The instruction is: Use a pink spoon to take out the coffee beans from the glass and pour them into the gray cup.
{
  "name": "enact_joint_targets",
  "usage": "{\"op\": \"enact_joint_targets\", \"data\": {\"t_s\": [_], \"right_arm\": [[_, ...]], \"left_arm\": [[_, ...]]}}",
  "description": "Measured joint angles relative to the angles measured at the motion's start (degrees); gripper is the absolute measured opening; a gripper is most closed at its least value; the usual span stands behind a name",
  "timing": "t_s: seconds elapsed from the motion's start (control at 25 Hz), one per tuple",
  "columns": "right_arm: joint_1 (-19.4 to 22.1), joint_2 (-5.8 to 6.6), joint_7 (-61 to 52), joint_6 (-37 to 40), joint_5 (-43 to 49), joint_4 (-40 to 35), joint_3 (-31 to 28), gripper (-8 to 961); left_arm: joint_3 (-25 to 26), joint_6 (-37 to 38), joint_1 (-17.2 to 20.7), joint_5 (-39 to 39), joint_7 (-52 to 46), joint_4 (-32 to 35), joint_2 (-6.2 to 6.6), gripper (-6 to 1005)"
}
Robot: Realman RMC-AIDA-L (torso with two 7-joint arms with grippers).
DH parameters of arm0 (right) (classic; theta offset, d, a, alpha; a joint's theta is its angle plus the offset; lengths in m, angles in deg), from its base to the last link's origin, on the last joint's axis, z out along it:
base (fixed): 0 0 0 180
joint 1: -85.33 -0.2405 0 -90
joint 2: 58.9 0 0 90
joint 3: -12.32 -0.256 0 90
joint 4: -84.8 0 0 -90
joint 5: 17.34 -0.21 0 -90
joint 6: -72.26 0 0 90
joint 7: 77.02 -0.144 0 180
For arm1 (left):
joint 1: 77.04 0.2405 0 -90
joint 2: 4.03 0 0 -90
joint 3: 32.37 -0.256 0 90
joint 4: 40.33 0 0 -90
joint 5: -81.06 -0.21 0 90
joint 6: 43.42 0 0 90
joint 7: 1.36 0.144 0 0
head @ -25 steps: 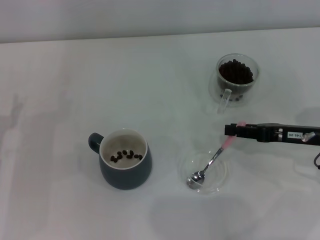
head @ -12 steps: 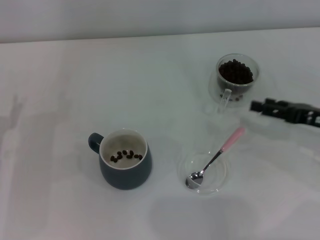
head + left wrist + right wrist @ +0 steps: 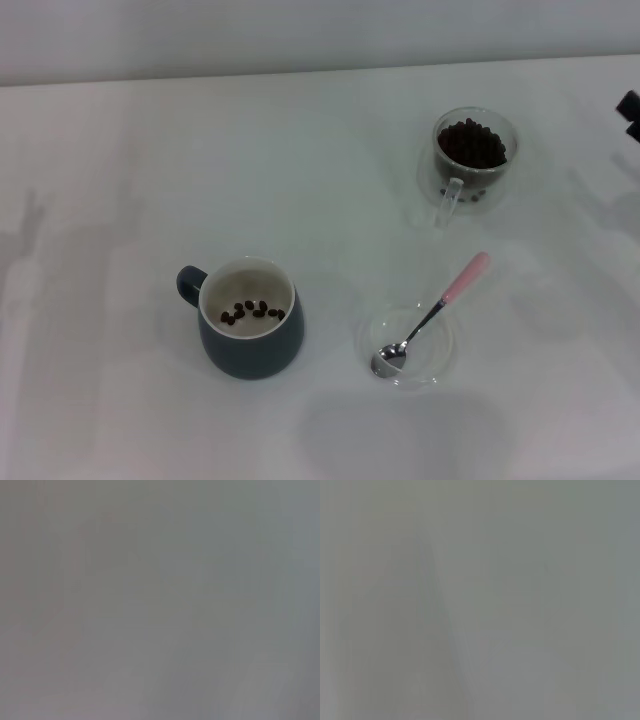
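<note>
The pink spoon [image 3: 432, 314] lies free, its metal bowl in a flat clear glass dish [image 3: 375, 333] and its pink handle pointing up and to the right. The glass [image 3: 473, 156], at the back right, holds a heap of coffee beans [image 3: 472, 143]. The gray cup [image 3: 248, 318], front left of centre, holds several beans [image 3: 252, 311] on its cream inside. Only a dark tip of my right gripper [image 3: 630, 110] shows at the right edge of the head view, far from the spoon. My left gripper is out of view.
The white table [image 3: 200, 180] carries only the cup, the glass and the dish. Its far edge meets a pale wall at the back. Both wrist views show only a blank grey surface.
My right gripper let go of the spoon's handle and drew back to the right and away, almost out of the head view. The spoon stayed resting in the dish.
</note>
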Motion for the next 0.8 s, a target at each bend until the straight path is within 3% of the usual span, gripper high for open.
{"op": "enact_joint_targets", "data": {"t_s": [0.28, 0.8], "right_arm": [[-2.28, -0.37, 20.93, 4.17, -13.26, 10.88, -0.36, 874], [-4.83, -0.53, 31.57, 7.27, -15.52, 12.54, -1.02, 874]], "left_arm": [[-0.06, 0.19, 0.05, -0.13, 0.00, -0.10, 0.00, 880], [-0.30, 0.15, -0.58, -0.53, 0.38, 0.00, 0.09, 878]]}}
